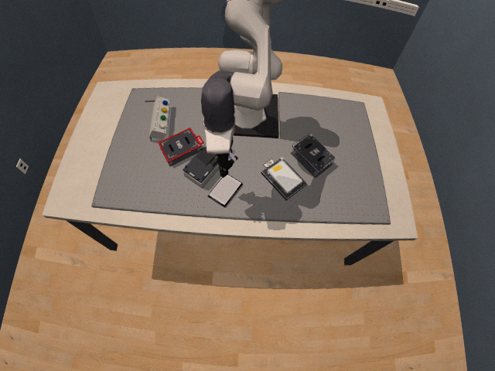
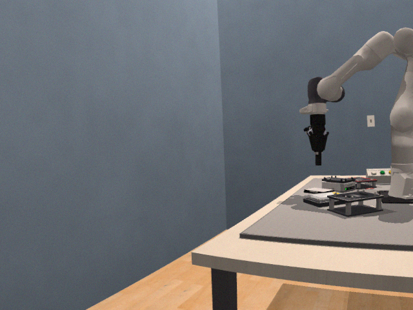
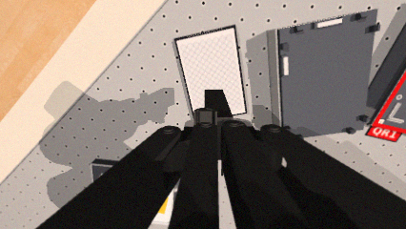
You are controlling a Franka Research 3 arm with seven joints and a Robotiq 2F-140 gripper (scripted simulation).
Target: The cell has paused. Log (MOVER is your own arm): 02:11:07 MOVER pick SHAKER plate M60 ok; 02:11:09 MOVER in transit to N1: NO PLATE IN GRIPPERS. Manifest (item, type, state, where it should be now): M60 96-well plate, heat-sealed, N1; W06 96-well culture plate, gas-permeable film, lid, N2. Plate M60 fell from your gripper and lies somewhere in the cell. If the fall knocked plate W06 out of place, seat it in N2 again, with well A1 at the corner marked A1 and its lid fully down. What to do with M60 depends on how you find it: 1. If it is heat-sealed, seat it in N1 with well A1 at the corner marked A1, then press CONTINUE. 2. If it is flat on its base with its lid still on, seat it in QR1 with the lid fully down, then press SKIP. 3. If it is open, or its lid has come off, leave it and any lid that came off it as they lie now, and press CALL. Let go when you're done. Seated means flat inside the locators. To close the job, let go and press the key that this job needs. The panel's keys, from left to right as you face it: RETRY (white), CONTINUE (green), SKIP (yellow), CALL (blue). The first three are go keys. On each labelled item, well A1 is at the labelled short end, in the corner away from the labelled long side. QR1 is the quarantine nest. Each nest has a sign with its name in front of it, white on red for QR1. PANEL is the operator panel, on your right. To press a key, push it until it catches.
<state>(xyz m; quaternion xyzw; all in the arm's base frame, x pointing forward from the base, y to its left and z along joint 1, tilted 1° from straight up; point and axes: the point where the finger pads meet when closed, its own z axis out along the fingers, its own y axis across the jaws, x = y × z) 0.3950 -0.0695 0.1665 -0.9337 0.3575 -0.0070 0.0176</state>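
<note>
Black and narrow, the gripper [image 1: 223, 175] [image 2: 318, 163] [image 3: 213, 104] has its fingertips together with nothing between them, raised above the perforated grey mat [image 1: 131, 179] [image 2: 300, 230] [image 3: 143, 62]. Below and just outward lies the white-faced rectangular plate with a black rim [image 1: 226, 189] [image 2: 319, 190] [image 3: 212, 67]; a strip of mat separates it from the pale table edge [image 1: 240, 229] [image 3: 114, 38]. To its right, the dark-topped grey shaker [image 1: 202, 168] [image 2: 338, 185] [image 3: 326, 76] stands near, leaving a narrow gap. The plate's face shows fine cross-hatching; I can't tell whether that is a seal. Farther left, the clear-and-white plate with a yellow patch [image 1: 285, 177] [image 2: 321, 196] [image 3: 163, 217] sits in N2. Only the exterior view shows the shaker's green display and the posts raising black N1 [image 1: 313, 153] [image 2: 355, 196].
</note>
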